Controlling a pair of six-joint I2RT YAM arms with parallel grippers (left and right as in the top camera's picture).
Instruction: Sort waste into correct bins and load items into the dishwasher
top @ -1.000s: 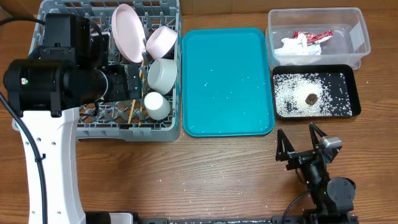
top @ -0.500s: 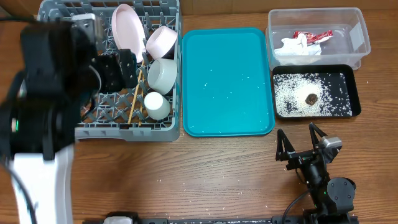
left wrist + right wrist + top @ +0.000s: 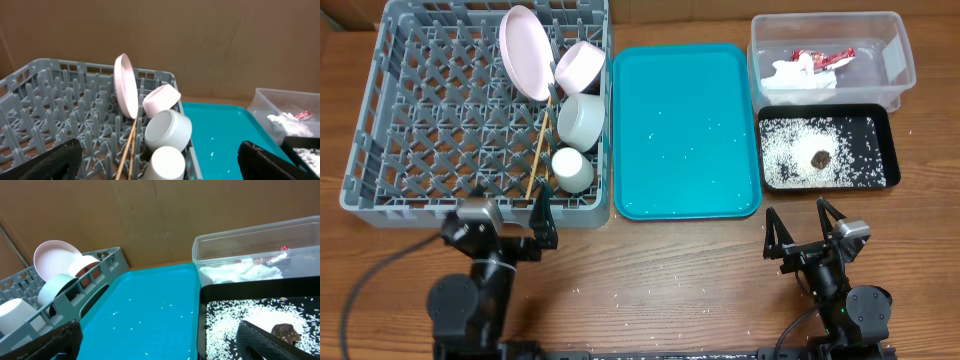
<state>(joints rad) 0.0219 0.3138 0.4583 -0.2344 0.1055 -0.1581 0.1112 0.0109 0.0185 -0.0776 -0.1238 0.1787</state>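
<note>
Apparently the closing step is in hand, since every task thing is already seen in its place. At the upper left of the overhead frame the grey dish rack (image 3: 410,120) is loaded along its right side with the plate (image 3: 522,52) stood on edge, two bowls (image 3: 582,120) tipped on their sides, the cup (image 3: 572,168) and the chopsticks (image 3: 536,160) slanted between the pegs. At the upper right the clear tub (image 3: 897,60) is seen to contain the red wrapper (image 3: 825,58) and the crumpled napkin (image 3: 798,78), and just below it the black tray (image 3: 893,150) is strewn with rice (image 3: 788,155) around a brown lump (image 3: 821,156). The teal tray (image 3: 685,130) in the middle is bare apart from a few stray grains, and more specks are scattered on the tabletop (image 3: 670,285). The right arm is parked low in the frame and the left is still moving back, the left claw (image 3: 498,232) at lower left and the right claw (image 3: 798,232) at lower right, each spread wide with nothing between its fingers. Nothing further is judged to be called for beyond rest; were tidying wanted, the loose grains would likely be too fine for a pinch
</note>
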